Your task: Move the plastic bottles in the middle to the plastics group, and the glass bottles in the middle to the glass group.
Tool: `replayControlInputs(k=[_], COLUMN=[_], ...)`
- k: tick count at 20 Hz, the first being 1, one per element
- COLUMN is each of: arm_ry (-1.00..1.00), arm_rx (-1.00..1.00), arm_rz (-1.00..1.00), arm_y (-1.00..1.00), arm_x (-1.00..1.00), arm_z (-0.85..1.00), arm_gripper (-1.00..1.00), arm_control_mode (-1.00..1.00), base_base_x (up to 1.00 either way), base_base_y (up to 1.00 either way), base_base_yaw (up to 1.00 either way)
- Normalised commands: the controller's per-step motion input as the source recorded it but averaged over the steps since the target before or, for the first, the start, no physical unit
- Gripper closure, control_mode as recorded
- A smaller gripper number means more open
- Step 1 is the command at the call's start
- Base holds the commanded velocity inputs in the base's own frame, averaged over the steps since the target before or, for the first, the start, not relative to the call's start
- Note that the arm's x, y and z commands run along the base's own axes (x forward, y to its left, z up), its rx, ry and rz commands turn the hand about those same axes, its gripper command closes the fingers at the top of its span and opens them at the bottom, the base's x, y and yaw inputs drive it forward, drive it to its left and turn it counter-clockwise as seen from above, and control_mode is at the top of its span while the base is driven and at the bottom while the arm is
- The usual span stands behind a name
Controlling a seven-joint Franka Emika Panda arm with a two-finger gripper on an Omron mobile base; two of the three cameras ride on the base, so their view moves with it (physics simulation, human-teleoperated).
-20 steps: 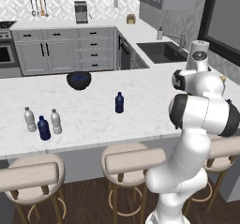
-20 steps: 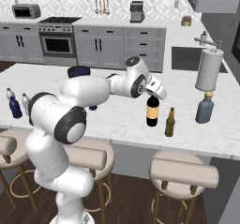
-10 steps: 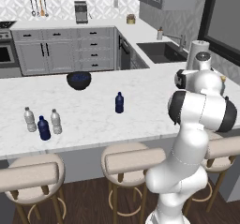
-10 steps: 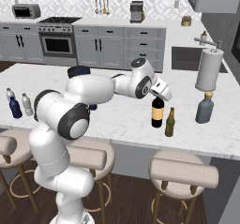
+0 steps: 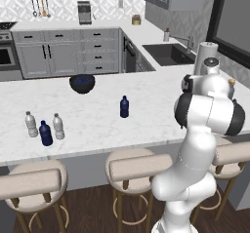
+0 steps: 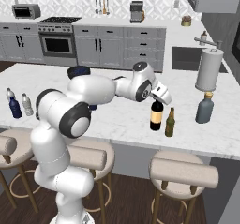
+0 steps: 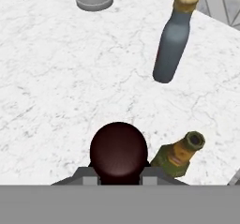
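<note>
Gripper [image 6: 158, 101] clamped on wine bottle [image 6: 156, 115] neck, upright on counter [image 6: 117, 120] near front edge. Just beside amber bottle [image 6: 169, 123]; grey-blue bottle [image 6: 204, 108] near, toward right end.

1. Gripper [image 6: 158, 99] fingertips hidden behind the wine bottle [image 6: 156, 116] top in the right base view; contact not visible.
2. Hand view: bottle body below its dark top hidden; the grey band hides the finger bases.
3. Amber bottle [image 7: 180, 155] beside the jaws: lower part cut off.
4. Left base view: arm blocks the glass group.
</note>
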Motion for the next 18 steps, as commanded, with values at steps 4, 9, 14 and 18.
replayControlInputs(k=[4,9,14,18], arm_ry=[0.00,0.00,0.00,-0.04], arm_rx=[0.00,0.00,0.00,0.00], arm_rz=[0.00,0.00,0.00,0.00], arm_y=[0.00,0.00,0.00,0.00], arm_x=[0.00,0.00,0.00,0.00], arm_z=[-0.23,-0.12,-0.22,-0.01], arm_gripper=[1.00,1.00,1.00,1.00], arm_control_mode=[-1.00,-1.00,-1.00,-1.00], base_base_x=[0.00,0.00,0.00,0.00], base_base_y=[0.00,0.00,0.00,0.00], base_base_yaw=[0.00,0.00,0.00,0.00])
